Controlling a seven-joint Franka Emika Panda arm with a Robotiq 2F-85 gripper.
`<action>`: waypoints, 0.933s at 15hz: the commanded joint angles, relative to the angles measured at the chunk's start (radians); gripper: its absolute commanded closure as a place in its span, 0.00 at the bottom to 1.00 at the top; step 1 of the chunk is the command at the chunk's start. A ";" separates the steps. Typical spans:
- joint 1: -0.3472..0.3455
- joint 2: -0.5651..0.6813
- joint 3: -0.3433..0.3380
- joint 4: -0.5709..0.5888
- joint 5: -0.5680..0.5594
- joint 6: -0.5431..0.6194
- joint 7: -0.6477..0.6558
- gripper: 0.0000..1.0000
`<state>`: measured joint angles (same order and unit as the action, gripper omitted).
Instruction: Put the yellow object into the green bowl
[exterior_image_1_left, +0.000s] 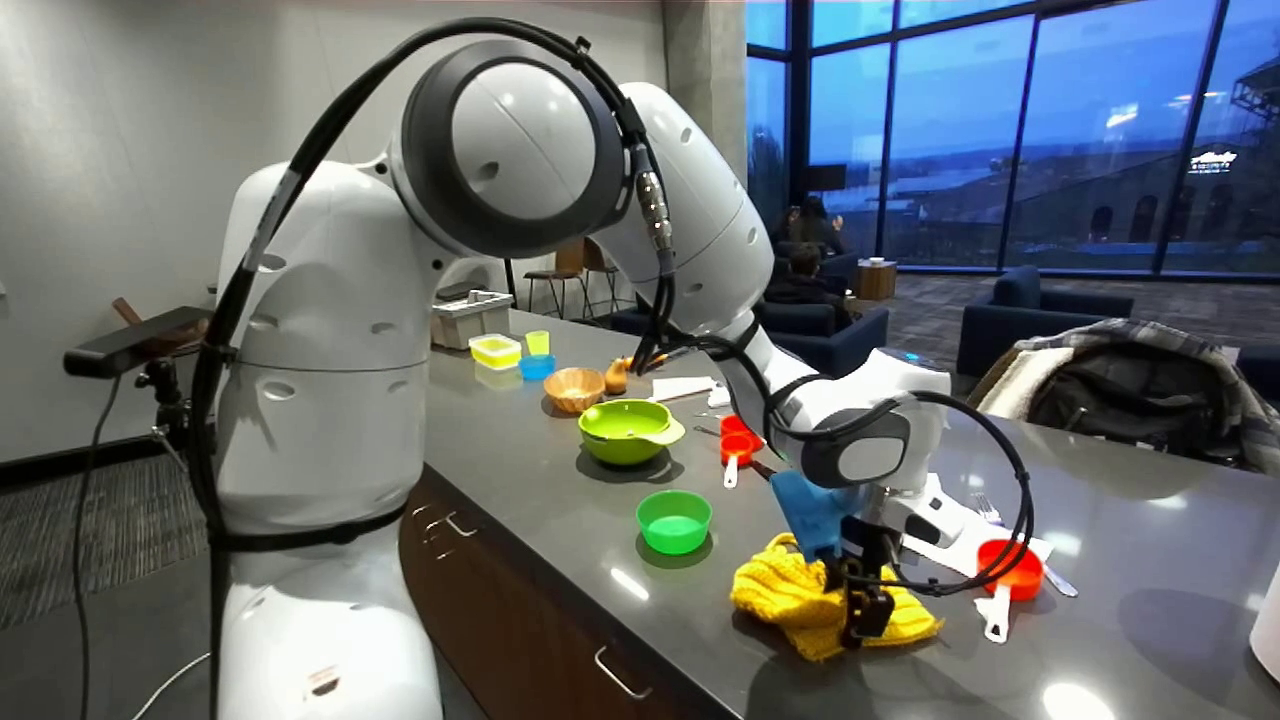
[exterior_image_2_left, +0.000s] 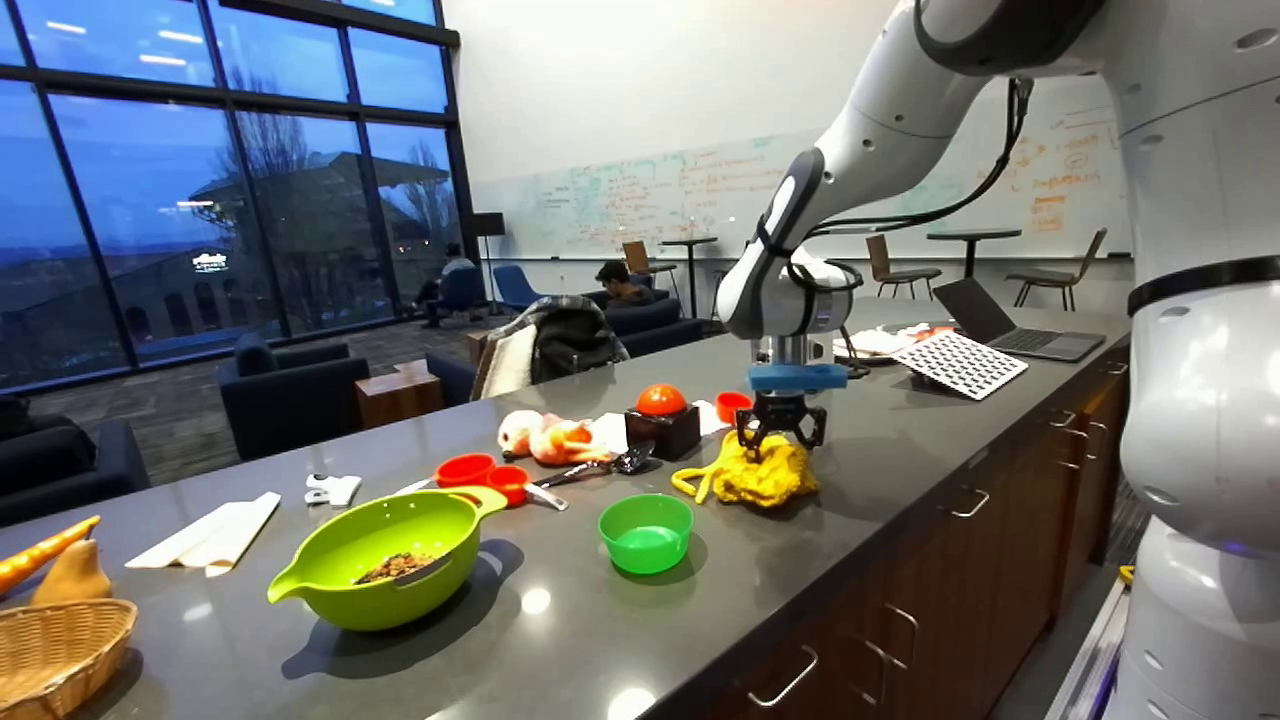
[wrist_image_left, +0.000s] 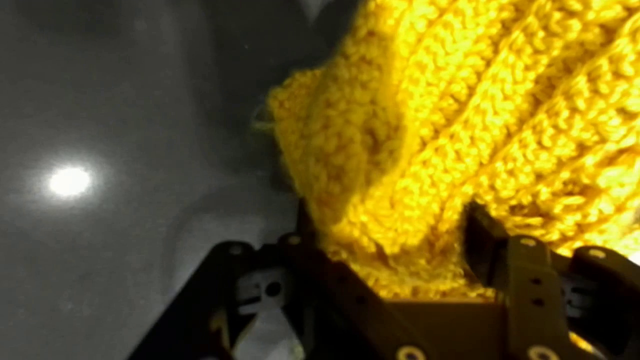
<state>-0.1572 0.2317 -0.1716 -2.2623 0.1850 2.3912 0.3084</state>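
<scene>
Yellow cloth (wrist_image_left: 465, 125): crumpled on the counter (exterior_image_1_left: 560, 510), beneath me.
My jaws: pointing down and apart, a fold of the cloth between them.
Lime-green bowl (exterior_image_2_left: 375, 608): upright, well apart from the cloth, brown bits (exterior_image_2_left: 392, 567) inside.
Smaller green bowl (exterior_image_1_left: 674, 538): between that bowl and the cloth.

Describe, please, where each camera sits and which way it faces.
In an exterior view: beside the arm, facing along the counter, windows at right; arm mostly visible.
In an exterior view: nearer the lime-green bowl, facing a whiteboard; arm and gripper visible.
Wrist view: above the yellow cloth, facing down; fingers visible.
Both exterior views share windows, gripper, lime-green bowl and yellow cloth.
</scene>
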 joint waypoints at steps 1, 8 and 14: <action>-0.015 -0.009 -0.003 -0.009 0.037 -0.002 -0.033 0.61; -0.015 -0.088 0.001 -0.014 0.076 -0.046 -0.062 0.96; -0.015 -0.234 -0.007 -0.004 0.064 -0.231 -0.052 0.97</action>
<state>-0.1629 0.1025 -0.1738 -2.2509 0.2421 2.2508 0.2704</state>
